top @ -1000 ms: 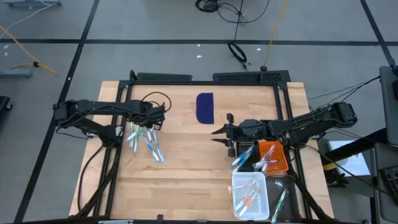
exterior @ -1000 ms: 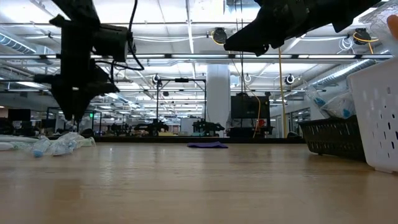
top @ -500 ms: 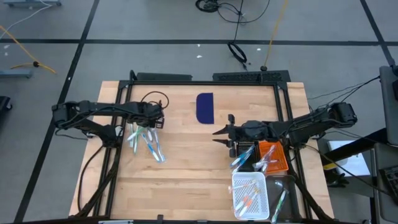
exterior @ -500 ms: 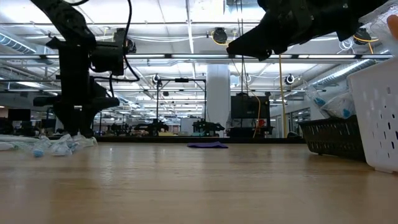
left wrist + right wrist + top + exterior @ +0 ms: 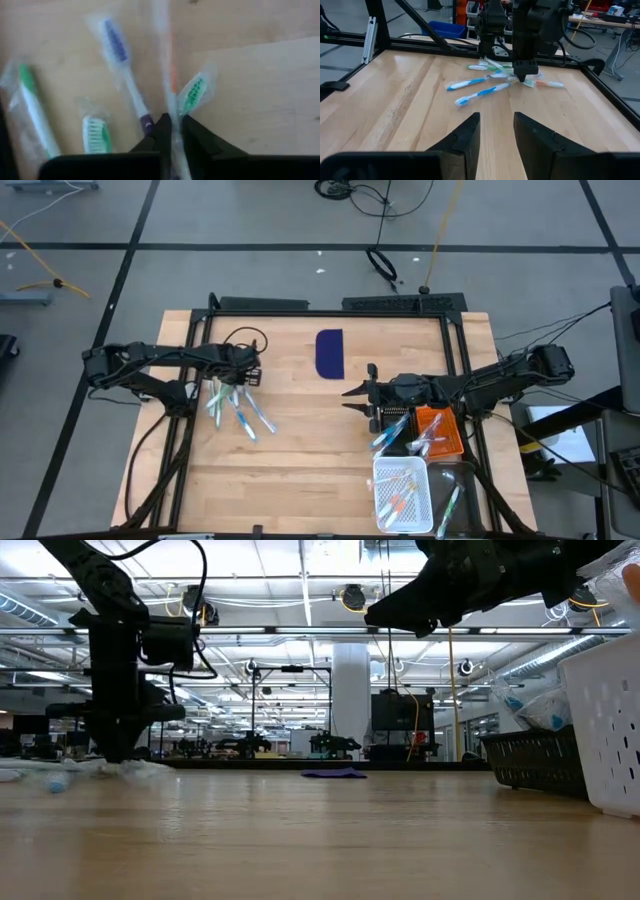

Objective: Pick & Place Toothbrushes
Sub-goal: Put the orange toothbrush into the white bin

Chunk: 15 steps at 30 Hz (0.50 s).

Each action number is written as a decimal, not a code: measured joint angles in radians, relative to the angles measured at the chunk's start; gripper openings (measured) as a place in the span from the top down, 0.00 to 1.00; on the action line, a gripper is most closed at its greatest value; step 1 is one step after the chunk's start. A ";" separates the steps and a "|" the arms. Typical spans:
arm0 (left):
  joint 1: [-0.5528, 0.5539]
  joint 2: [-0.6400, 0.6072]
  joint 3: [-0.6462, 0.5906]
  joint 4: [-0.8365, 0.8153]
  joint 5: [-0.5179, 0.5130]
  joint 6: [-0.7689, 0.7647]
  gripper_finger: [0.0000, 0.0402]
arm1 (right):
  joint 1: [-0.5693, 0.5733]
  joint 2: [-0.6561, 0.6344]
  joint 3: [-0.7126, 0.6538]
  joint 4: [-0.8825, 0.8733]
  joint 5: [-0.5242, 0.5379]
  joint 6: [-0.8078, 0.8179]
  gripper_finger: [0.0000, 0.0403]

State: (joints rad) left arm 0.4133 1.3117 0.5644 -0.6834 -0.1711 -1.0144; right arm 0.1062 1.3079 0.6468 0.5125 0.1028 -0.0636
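Observation:
Several wrapped toothbrushes [image 5: 235, 405], light blue, white and green, lie loose on the wooden table's left half; the right wrist view shows the same toothbrush pile [image 5: 487, 82]. My left gripper [image 5: 172, 131] points down into this pile and is shut on one clear-wrapped toothbrush with an orange stretch [image 5: 171, 80]. It shows from the side as the left gripper [image 5: 118, 752] at table level. My right gripper [image 5: 495, 131] hangs open and empty, level above the table's right middle, right gripper [image 5: 352, 391], facing the pile. My left gripper pinches the wrapped toothbrush's handle [image 5: 173, 112] between its two fingers, just below the orange stretch. The fingers come from above, pointing down, and lie across the handle. The toothbrush lies flat on the table among the others.
A dark blue flat rectangle [image 5: 330, 352] lies at the far middle. An orange bin [image 5: 440, 430] and a white perforated basket [image 5: 402, 495], both holding toothbrushes, stand at the near right below my right arm. Bare wood lies between pile and bins.
My left gripper has sunk down onto the toothbrush pile, shifting a little toward the table's near edge, and has shut on one toothbrush. A few toothbrushes at the pile's near end have swung to a new angle. My right arm has kept still.

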 joint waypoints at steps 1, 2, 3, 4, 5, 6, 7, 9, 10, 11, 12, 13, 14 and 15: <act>0.000 0.000 0.000 0.016 -0.001 0.003 0.97 | 0.000 0.000 0.000 0.000 0.000 0.000 0.73; 0.000 0.000 0.000 0.030 -0.001 0.007 0.97 | 0.000 0.000 0.000 0.000 0.000 0.000 0.73; 0.000 0.000 0.000 0.040 -0.002 0.006 0.97 | 0.000 0.000 0.000 0.000 0.000 0.000 0.73; 0.000 0.000 0.000 0.045 -0.001 0.000 0.96 | 0.000 0.000 0.000 0.000 0.000 0.000 0.73; 0.000 0.000 0.000 0.046 -0.001 -0.001 0.96 | 0.000 0.000 0.000 0.000 0.000 0.000 0.73; 0.000 0.000 0.003 0.040 -0.001 0.000 0.96 | 0.000 0.000 0.000 0.000 0.000 0.001 0.73; -0.001 0.001 0.008 0.030 -0.002 0.005 0.97 | 0.000 0.000 0.000 -0.001 0.000 0.006 0.73; -0.005 0.001 0.020 0.013 -0.005 0.007 0.99 | 0.000 0.000 0.000 -0.001 0.000 0.025 0.73; -0.009 0.001 0.028 0.004 -0.010 0.008 0.99 | 0.000 0.000 0.000 -0.002 0.000 0.029 0.73; -0.012 0.001 0.038 -0.005 -0.020 0.011 0.98 | 0.000 0.000 0.000 -0.005 0.000 0.029 0.73; -0.017 0.001 0.050 -0.016 -0.034 0.013 0.98 | 0.000 0.000 0.000 -0.010 0.000 0.029 0.73; -0.022 0.001 0.066 -0.030 -0.048 0.015 0.99 | 0.000 0.000 0.000 -0.017 0.000 0.030 0.73; -0.028 0.001 0.082 -0.043 -0.062 0.019 0.99 | 0.000 0.000 0.000 -0.026 0.000 0.033 0.73; -0.033 0.001 0.099 -0.056 -0.076 0.027 0.99 | 0.000 0.000 0.000 -0.033 0.000 0.039 0.73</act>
State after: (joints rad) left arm 0.3800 1.3128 0.6631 -0.7396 -0.2471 -0.9878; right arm 0.1062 1.3079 0.6468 0.4794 0.1024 -0.0249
